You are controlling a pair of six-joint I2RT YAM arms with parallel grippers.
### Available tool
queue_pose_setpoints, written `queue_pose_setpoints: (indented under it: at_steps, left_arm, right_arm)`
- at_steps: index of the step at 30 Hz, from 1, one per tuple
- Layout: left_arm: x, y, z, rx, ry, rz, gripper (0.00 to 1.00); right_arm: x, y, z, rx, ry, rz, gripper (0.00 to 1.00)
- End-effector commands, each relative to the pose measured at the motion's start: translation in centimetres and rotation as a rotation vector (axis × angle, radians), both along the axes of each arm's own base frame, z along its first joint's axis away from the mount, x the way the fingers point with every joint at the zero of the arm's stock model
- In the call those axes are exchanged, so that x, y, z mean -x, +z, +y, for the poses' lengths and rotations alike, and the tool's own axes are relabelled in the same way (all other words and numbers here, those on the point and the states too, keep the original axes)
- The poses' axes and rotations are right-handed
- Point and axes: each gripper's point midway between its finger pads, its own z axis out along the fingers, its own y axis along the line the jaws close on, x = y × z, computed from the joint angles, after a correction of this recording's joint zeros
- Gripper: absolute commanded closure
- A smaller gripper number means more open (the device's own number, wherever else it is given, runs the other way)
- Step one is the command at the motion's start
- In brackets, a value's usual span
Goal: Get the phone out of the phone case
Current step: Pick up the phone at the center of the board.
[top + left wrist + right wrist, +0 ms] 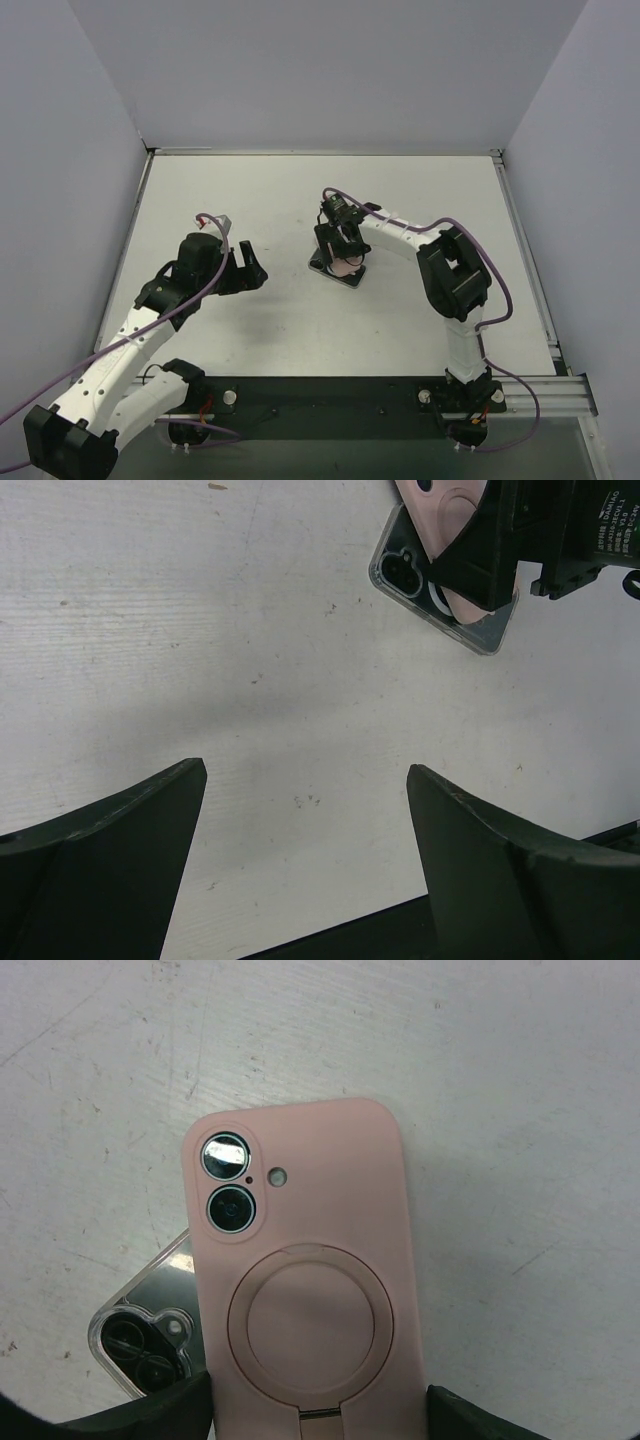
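Note:
A phone in a pink case (305, 1250) with a round ring stand faces the right wrist camera, its two lenses showing through the case. My right gripper (320, 1405) is closing on its lower sides, one finger (140, 1415) at each edge. It is just above the table centre (345, 262). A clear case (140, 1330) with dark camera lenses lies flat under and beside the phone. My left gripper (248, 268) is open and empty, hovering left of the phones. In the left wrist view the left gripper (307, 770) is over bare table, with the pink case (440, 505) at the top right.
The white table (250, 200) is walled by grey panels on the left, back and right. A black strip (330, 395) runs along the near edge by the arm bases. The clear case (400, 570) lies on the table beyond my left fingertips.

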Motion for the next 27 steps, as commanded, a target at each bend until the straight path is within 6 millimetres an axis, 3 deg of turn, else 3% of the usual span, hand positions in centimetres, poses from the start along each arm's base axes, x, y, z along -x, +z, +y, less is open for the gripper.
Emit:
queue_pose_setpoints:
  at_steps: [1, 3, 4, 6, 7, 8, 9, 10, 12, 17, 20, 24, 27]
  left_arm:
    - [-0.5, 1.4, -0.2, 0.018, 0.002, -0.048, 0.07]
    - [-0.6, 1.7, 0.0, 0.015, 0.013, -0.05, 0.07]
    - [-0.6, 1.7, 0.2, 0.004, 0.025, -0.038, 0.06]
    - [-1.0, 2.2, 2.5, -0.085, 0.109, -0.031, 0.02]
    - [-1.4, 1.9, 3.7, -0.123, 0.138, -0.011, 0.03]
    - [-1.6, 2.1, 4.4, -0.136, 0.154, 0.001, 0.03]
    - [-1.2, 1.8, 4.5, -0.126, 0.136, 0.042, 0.03]
    - [-1.9, 1.6, 5.7, -0.115, 0.172, 0.073, 0.03]
    - [-2.0, 1.3, 5.3, -0.041, 0.156, 0.119, 0.03]
    - [-2.9, -0.5, 5.2, 0.073, 0.195, 0.204, 0.03]
    - [-3.2, -1.1, 3.0, 0.234, 0.153, 0.254, 0.07]
    - [-3.8, -0.4, -0.7, 0.512, 0.096, 0.266, 0.09]
    - [-3.7, 0.2, -2.5, 0.621, 0.043, 0.252, 0.09]
  right_arm:
    - [2.6, -0.9, -0.6, 0.034, 0.034, 0.104, 0.47]
    - [2.8, 0.0, -0.2, -0.011, 0.003, 0.115, 0.58]
    - [2.7, 0.3, -0.5, -0.034, -0.033, 0.121, 0.69]
    - [3.2, 1.4, 0.2, -0.139, -0.093, 0.146, 0.82]
    - [3.0, 1.9, 0.1, -0.176, -0.115, 0.15, 0.97]
    - [2.8, 2.3, 0.3, -0.216, -0.13, 0.142, 0.99]
    - [3.0, 3.7, 0.9, -0.28, -0.139, 0.139, 1.0]
    - [3.3, 3.8, 0.8, -0.301, -0.147, 0.147, 1.0]
    - [3.2, 5.4, 1.3, -0.36, -0.145, 0.124, 1.0]
    - [4.5, 6.3, 1.2, -0.401, -0.211, 0.127, 1.0]
    - [5.3, 7.0, 2.7, -0.479, -0.192, 0.151, 1.0]
    - [7.0, 7.2, 5.1, -0.536, -0.139, 0.189, 1.0]
    - [7.9, 6.9, 6.3, -0.545, -0.105, 0.208, 1.0]
